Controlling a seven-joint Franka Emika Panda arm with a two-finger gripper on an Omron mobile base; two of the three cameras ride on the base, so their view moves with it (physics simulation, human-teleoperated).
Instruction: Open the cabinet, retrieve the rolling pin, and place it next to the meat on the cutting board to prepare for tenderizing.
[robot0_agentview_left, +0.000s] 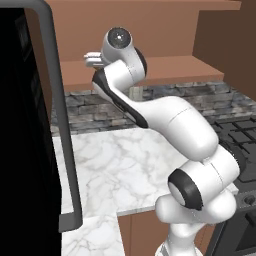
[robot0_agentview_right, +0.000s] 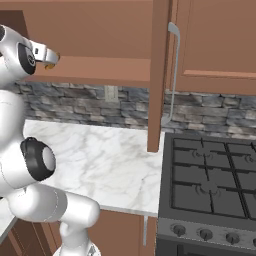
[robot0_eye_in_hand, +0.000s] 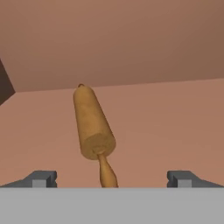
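Observation:
The rolling pin (robot0_eye_in_hand: 92, 127), a tan wooden cylinder with a slim handle, lies on the floor of the brown cabinet (robot0_eye_in_hand: 170, 122), pointing away from the hand. My gripper (robot0_eye_in_hand: 112, 178) is open, and the near handle lies between its dark fingertips (robot0_eye_in_hand: 42, 178) without touching them. In the left base view the gripper (robot0_agentview_left: 93, 59) reaches into the cabinet (robot0_agentview_left: 165, 65) at shelf height. In the right base view the gripper (robot0_agentview_right: 50, 56) sits inside the cabinet opening, whose door (robot0_agentview_right: 158, 75) stands open edge-on with its silver handle (robot0_agentview_right: 173, 70).
A white marble counter (robot0_agentview_left: 110, 160) runs below the cabinet, backed by a grey stone wall (robot0_agentview_right: 90, 107). A black stove (robot0_agentview_right: 210, 175) stands to the right. A tall black appliance with a grey bar handle (robot0_agentview_left: 57, 100) stands close on the left.

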